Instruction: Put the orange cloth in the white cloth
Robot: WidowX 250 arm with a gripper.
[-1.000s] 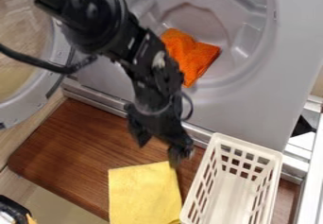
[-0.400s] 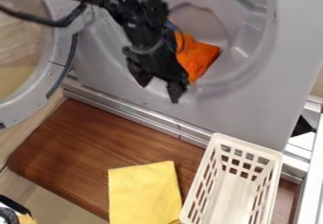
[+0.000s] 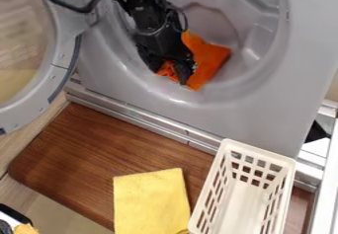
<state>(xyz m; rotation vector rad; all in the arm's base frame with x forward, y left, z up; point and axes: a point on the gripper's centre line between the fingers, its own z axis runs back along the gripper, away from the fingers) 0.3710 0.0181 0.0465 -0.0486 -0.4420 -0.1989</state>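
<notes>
Hanging the black gripper (image 3: 172, 76) right at the crumpled left side of the orange cloth (image 3: 212, 60), not managing to tell open from gripping, seeing soft bulk just rightward, running roughly top to bottom in the smooth gray drum (image 3: 210, 20), then a slotted, rigid white basket (image 3: 261, 153) lower right.

Partly hidden behind the end effector (image 3: 170, 75): orange cloth (image 3: 211, 59). Cut off at the bottom: basket (image 3: 261, 151), yellow cloth (image 3: 150, 198). At the left: door (image 3: 61, 62). On top: arm (image 3: 142, 3).
</notes>
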